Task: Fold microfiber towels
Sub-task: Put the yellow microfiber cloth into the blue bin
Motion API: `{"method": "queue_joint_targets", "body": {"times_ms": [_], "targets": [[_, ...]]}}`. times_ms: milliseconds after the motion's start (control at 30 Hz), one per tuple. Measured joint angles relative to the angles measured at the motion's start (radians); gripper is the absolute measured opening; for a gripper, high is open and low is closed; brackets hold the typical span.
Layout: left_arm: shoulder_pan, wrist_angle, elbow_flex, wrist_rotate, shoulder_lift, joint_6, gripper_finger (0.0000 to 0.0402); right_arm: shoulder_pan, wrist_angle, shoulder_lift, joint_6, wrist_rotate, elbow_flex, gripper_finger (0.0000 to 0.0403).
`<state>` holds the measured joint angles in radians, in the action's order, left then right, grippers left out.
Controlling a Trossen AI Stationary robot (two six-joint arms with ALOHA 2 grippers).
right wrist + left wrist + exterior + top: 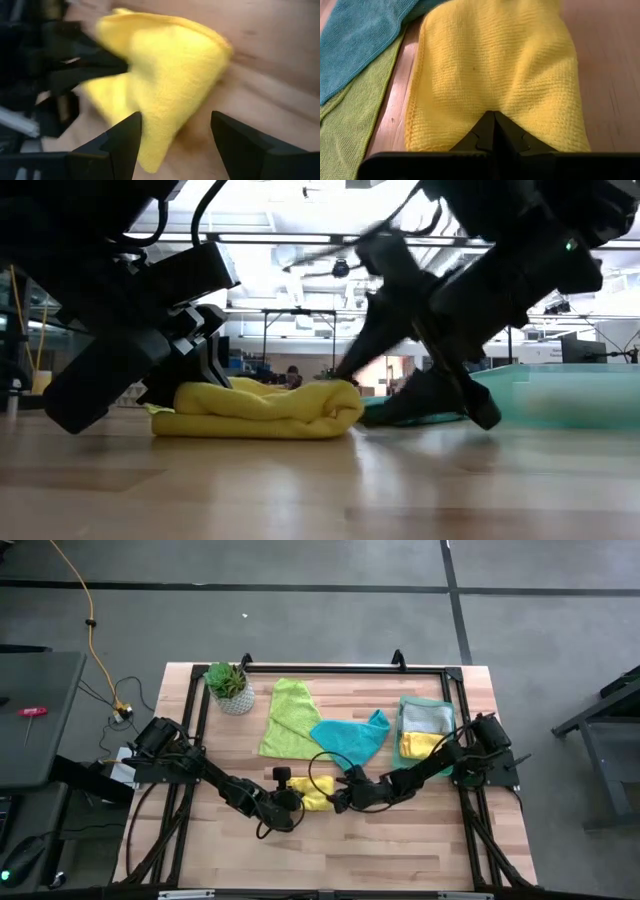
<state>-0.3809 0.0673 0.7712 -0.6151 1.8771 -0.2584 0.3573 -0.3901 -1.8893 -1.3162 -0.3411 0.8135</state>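
A yellow microfiber towel [312,796] lies folded in several layers on the table [400,850] between my two grippers, and it shows thick and rounded in the low view [262,410]. My left gripper [293,802] is shut at the towel's left end. My right gripper [176,118] is open at the towel's right end, and a corner of the cloth lies between its fingers. A lime green towel [289,720] and a teal towel [350,738] lie spread out flat farther back. My left gripper pinches the yellow towel's left end between its two shut fingers, slanting down from the table's left. The cloth puckers toward the fingertips. The towel rests on the table. Whether my right gripper touches the towel, I cannot tell.
A translucent green tray [447,712] at the back right holds a grey and a yellow folded cloth. A small potted plant [229,687] stands at the back left. A black frame runs along the table's far and side edges. Bare wood lies toward the near edge.
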Motion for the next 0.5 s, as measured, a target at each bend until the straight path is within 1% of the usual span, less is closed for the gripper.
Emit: {"method": "queue_joint_targets", "body": {"times_ms": [100,333,500], "targets": [[0.000,0.000,0.000,-0.007,0.000,0.000,0.0000,-0.012,0.031,-0.004,-0.056,-0.001,0.002,0.0231],[-0.001,0.000,0.000,-0.011,0.001,0.000,0.0000,-0.017,-0.050,-0.010,-0.004,-0.033,0.002,0.0231],[-0.001,0.000,0.000,-0.012,0.001,-0.002,0.0000,-0.017,-0.016,-0.010,-0.025,-0.028,0.005,0.0231]]}}
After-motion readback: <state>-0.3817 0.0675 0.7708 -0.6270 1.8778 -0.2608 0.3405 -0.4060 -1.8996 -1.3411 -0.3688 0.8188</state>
